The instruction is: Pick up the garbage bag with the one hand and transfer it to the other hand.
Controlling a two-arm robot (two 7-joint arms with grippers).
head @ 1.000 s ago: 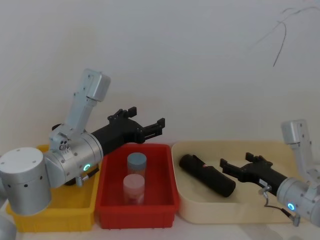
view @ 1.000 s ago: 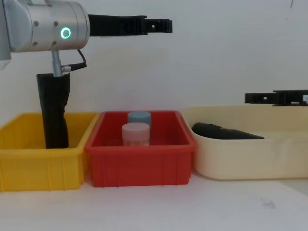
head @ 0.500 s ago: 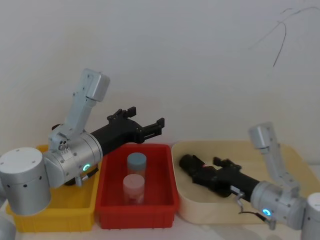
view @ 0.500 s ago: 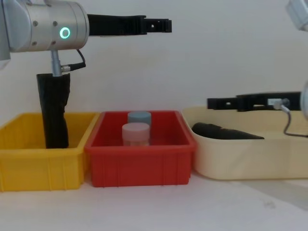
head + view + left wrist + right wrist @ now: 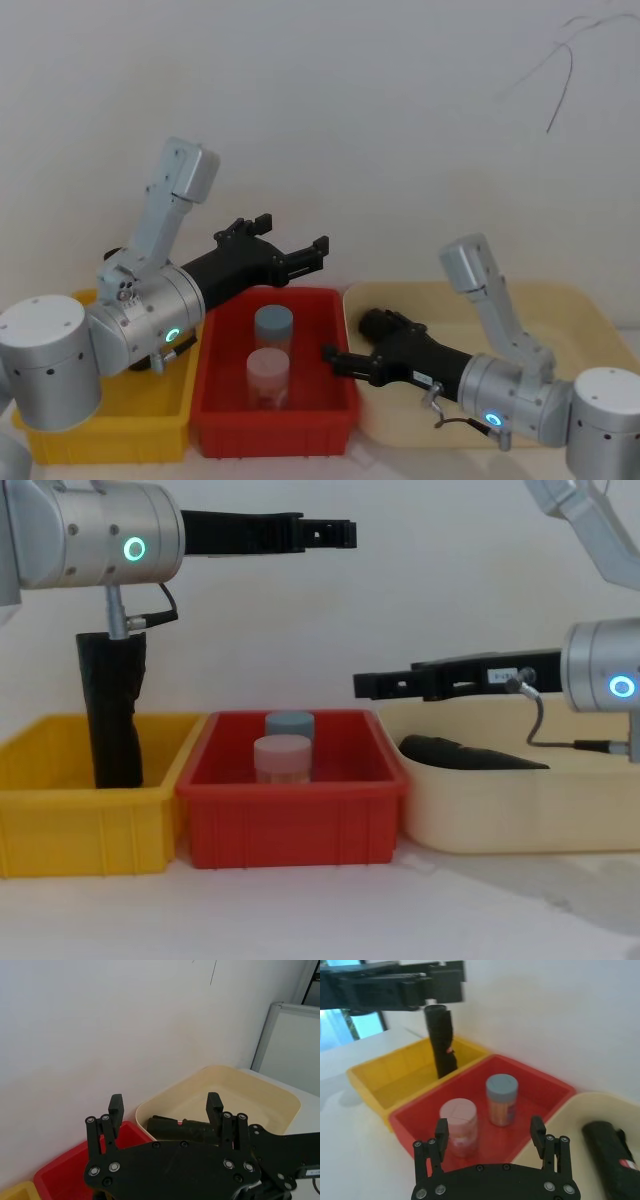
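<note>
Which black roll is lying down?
The garbage bag in the cream tub lies on its side, below the open right gripper. The other black roll stands upright in the yellow bin.

1. A white desk point(image 5: 320, 920) carries three open containers in a row.
2. The red bin point(image 5: 290, 830) stands in the middle.
3. A yellow bin point(image 5: 70, 830) sits just beside the red bin's left.
4. A cream tub point(image 5: 520, 815) sits just beside its right.
</note>
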